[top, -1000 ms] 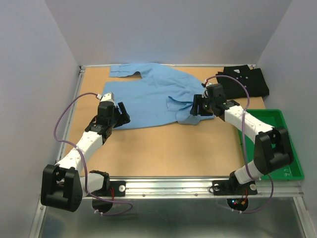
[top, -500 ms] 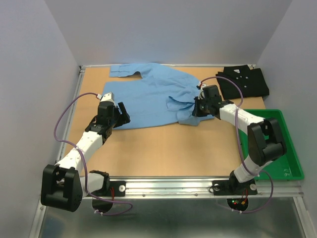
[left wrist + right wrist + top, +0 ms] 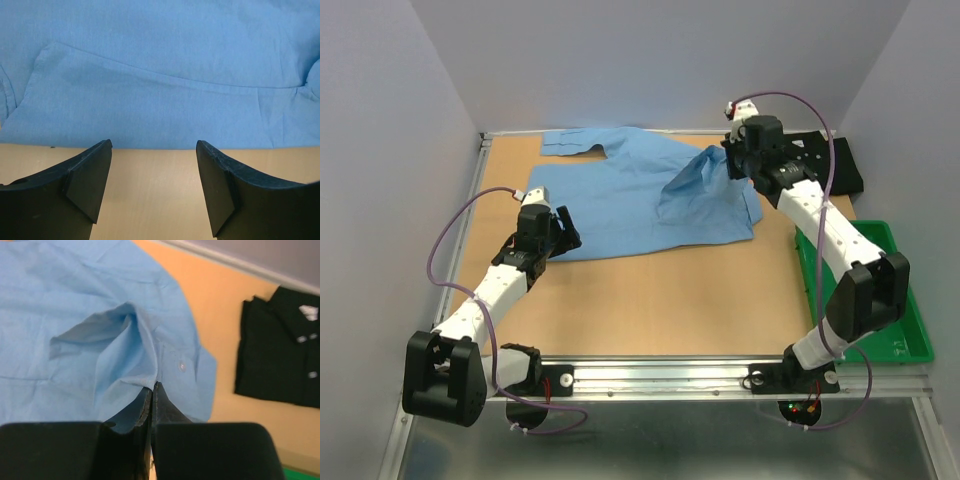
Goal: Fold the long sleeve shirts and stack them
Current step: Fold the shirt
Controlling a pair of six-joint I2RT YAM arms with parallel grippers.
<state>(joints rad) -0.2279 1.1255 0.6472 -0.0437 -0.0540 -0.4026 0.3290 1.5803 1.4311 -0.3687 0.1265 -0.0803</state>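
The blue shirt (image 3: 610,200) lies spread by the table's (image 3: 650,300) far edge, its right side peaked up where my right gripper (image 3: 152,390) pinches a fold tight. The black shirt (image 3: 830,165) sits folded in the far right corner. I'd carry the fold across low and steady so it lands flat, with my left gripper (image 3: 154,150), jaws apart over the near hem, ready to pin it.
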